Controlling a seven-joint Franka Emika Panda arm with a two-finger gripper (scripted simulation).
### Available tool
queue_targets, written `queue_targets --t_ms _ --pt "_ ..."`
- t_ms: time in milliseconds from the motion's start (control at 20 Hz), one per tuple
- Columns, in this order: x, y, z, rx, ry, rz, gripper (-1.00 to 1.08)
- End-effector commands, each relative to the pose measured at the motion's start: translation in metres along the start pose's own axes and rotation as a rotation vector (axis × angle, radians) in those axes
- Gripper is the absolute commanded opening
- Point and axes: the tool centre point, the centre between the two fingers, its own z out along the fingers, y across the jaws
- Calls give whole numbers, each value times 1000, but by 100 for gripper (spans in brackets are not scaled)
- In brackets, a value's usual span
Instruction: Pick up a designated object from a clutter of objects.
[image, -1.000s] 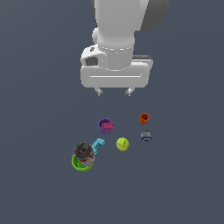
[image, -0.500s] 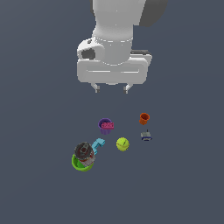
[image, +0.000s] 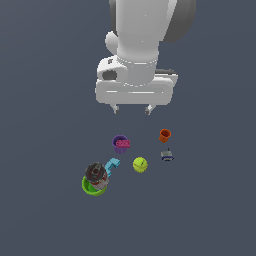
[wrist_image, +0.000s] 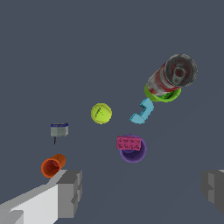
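The arm (image: 142, 45) hangs over the dark grey floor (image: 45, 100), and its gripper (image: 132, 109) points down with the two fingers (image: 115, 108) set wide apart and nothing between them. In the wrist view both grey fingertips (wrist_image: 70, 192) show at the frame's edges with bare floor in the gap.

All the clutter lies below the fingers, well clear of them. The green bowl (image: 90, 187) is the farthest from the fingers, off toward the exterior view's left; a can (image: 96, 174) with a dark round end stands tilted in it, and the wrist view shows its red and silver side (wrist_image: 168, 78). The purple cup (image: 119, 145) sits second nearest under the fingers, almost below the one on the exterior view's left, with a pink studded block (image: 123, 143) resting across its rim. The yellow-green ball (image: 140, 164) lies farther down, roughly in line with the gap between the fingers. The cyan L-piece (image: 112, 164) lies between the cup and the bowl, just beside the can. The orange cup (image: 165, 135) is near the finger on the exterior view's right, a little outside it; in the wrist view it stands upright, close by one fingertip.

The grey box (image: 167, 155), the thing to pick, is the smallest: grey-white above, dark blue at one face, with a thin dark nub. It rests on the floor just beyond the orange cup from the fingers, apart from it, and untouched (wrist_image: 59, 130).
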Motion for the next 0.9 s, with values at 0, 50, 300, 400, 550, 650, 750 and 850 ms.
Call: queue_targets --t_ms 0,50,300,400,550,650,750,850 --pt "4 -10 15 0 -2 -1 100" --pt "6 -16 22 -1 -3 -1 100" --pt "13 -49 68 0 -6 -3 100" --pt "14 -66 91 1 -8 -5 100" --pt "13 -94 129 6 -11 -7 100" --pt "10 -113 153 11 -13 -9 100" --pt "5 -129 175 16 -16 -10 100" --pt "0 -144 194 21 -19 -11 100"
